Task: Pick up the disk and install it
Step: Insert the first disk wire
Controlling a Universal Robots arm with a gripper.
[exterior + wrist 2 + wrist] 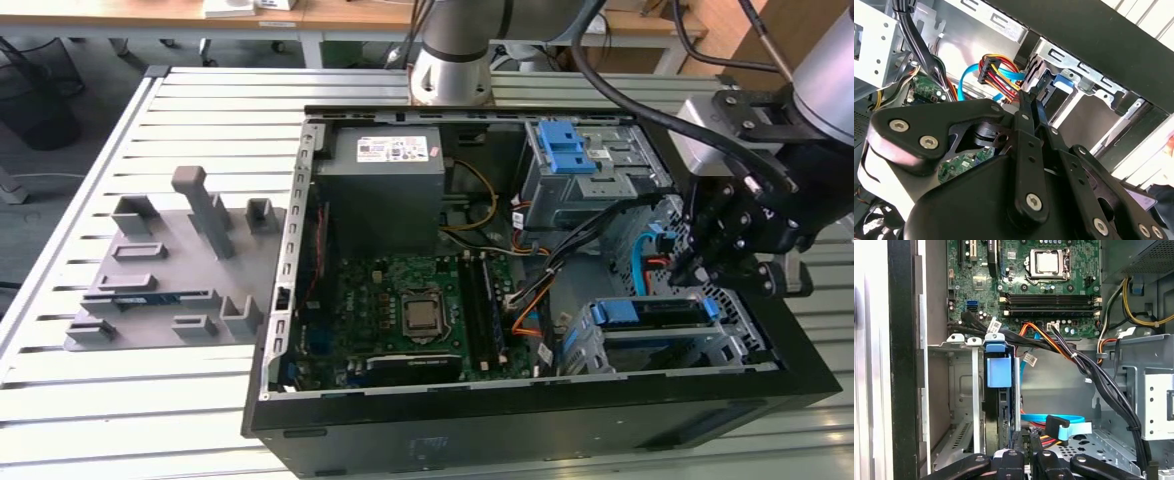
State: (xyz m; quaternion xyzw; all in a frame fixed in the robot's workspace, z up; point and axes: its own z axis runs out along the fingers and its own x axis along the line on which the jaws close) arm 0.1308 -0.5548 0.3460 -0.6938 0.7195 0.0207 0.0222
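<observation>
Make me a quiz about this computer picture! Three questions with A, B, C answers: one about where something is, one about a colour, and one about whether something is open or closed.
1. In the exterior view, where is the gripper?
A. Over the grey holder on the exterior view's left
B. Over the computer case at the exterior view's right, above the disk
C. Off the table

2. What colour are the plastic rails on the disk?
A. Red
B. Green
C. Blue

3. How is the computer case?
A. Open, with its inside showing
B. Closed by a side panel
C. Covered by a cloth

Answers:
1 B: the gripper hangs inside the computer case, just above the disk.
2 C: the rails look blue in the exterior view and the first wrist view.
3 A: the motherboard is in plain sight.
</observation>
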